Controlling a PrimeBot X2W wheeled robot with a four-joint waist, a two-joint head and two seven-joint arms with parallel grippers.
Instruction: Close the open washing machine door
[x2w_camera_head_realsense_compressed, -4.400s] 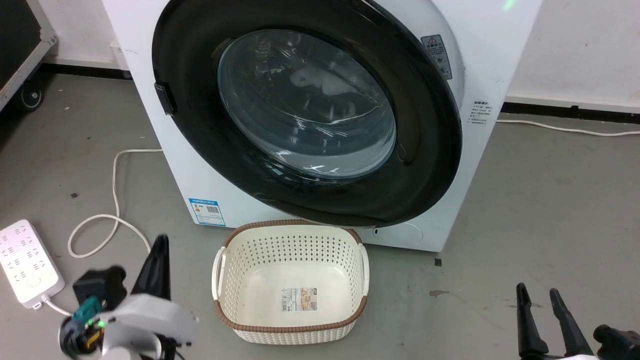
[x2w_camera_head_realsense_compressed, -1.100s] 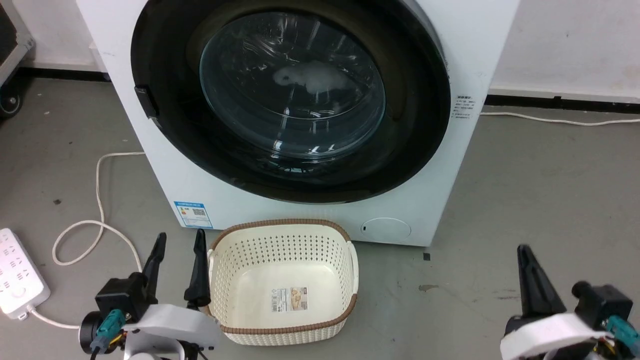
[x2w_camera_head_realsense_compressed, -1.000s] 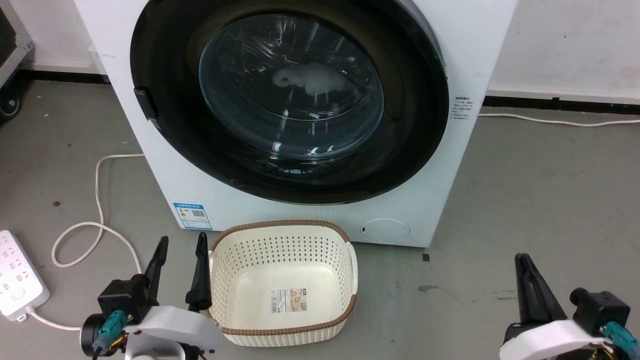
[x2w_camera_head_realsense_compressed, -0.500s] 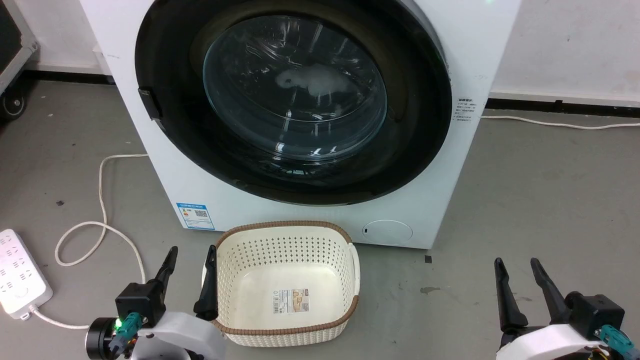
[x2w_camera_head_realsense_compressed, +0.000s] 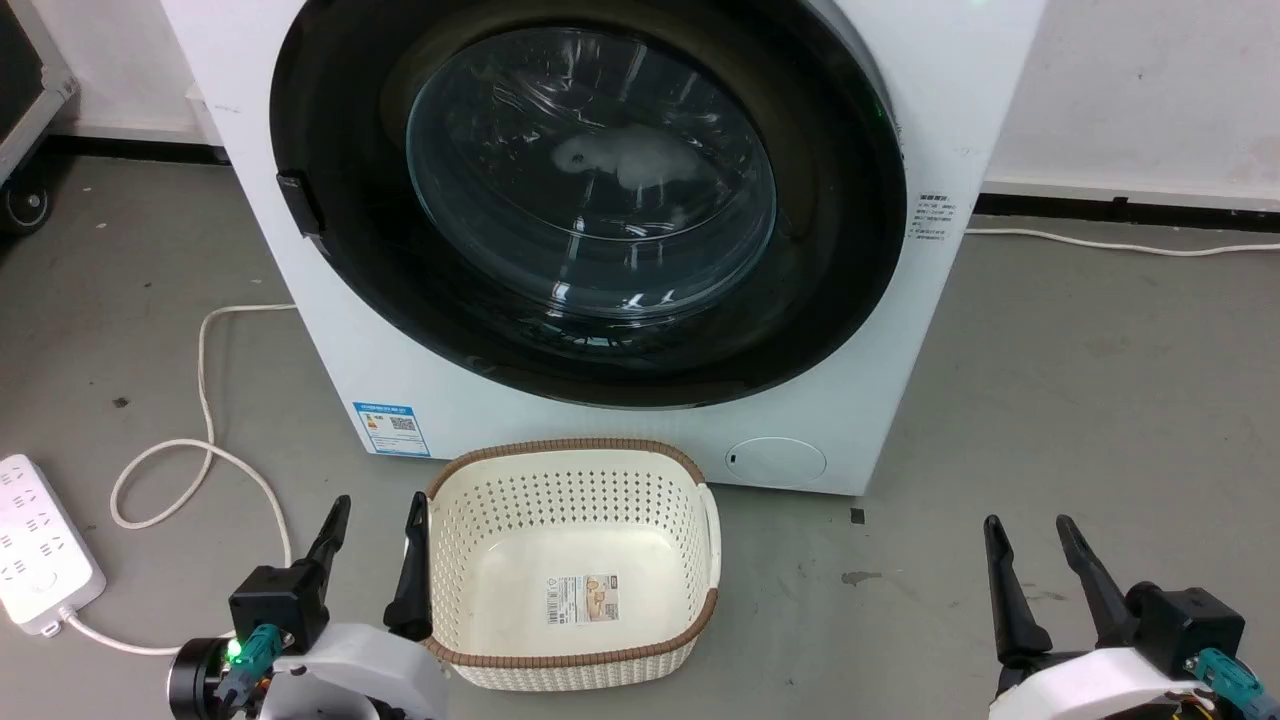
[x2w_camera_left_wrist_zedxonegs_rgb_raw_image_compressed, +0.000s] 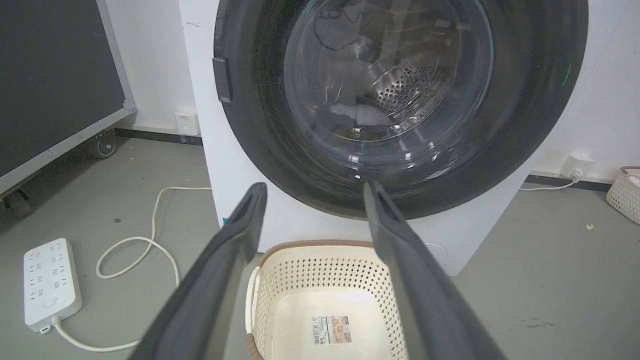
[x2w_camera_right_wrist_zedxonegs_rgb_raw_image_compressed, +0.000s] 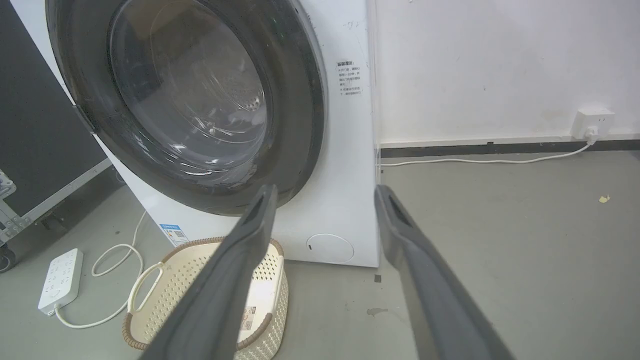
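Two grippers sit low in the head view: left gripper (x2w_camera_head_realsense_compressed: 380, 500) beside the cream basket (x2w_camera_head_realsense_compressed: 570, 445), right gripper (x2w_camera_head_realsense_compressed: 1027, 522) over bare floor (x2w_camera_head_realsense_compressed: 1100, 400). Both have fingers spread and hold nothing. The washing machine door (x2w_camera_head_realsense_compressed: 590, 200) lies flat against the front of the washing machine (x2w_camera_head_realsense_compressed: 880, 380), and we see no gap at the rim. We judge it shut, but can't tell if it is latched. A power strip (x2w_camera_head_realsense_compressed: 40, 540) and a looped cable (x2w_camera_head_realsense_compressed: 205, 380) lie on the floor at left.

Left wrist view: the left gripper (x2w_camera_left_wrist_zedxonegs_rgb_raw_image_compressed: 315, 185) is open and points at the door's lower rim, well apart from it. A dark tab (x2w_camera_left_wrist_zedxonegs_rgb_raw_image_compressed: 221, 79) sits on the rim's left edge. We reckon the door is stiff and fairly heavy, with a glossy, slippery rim that gives no pinch hold. The glass bowl is best left alone. If it needs seating, we'd press flat on the rim near that tab. A black case (x2w_camera_left_wrist_zedxonegs_rgb_raw_image_compressed: 50, 75) on wheels stands at left.

Right wrist view: the right gripper (x2w_camera_right_wrist_zedxonegs_rgb_raw_image_compressed: 326, 187) is open and empty, aimed at the machine's lower right corner. The smooth grey floor is level, and a white wall (x2w_camera_right_wrist_zedxonegs_rgb_raw_image_compressed: 500, 65) with a socket (x2w_camera_right_wrist_zedxonegs_rgb_raw_image_compressed: 592, 122) stands behind. There is plenty of room on the right.
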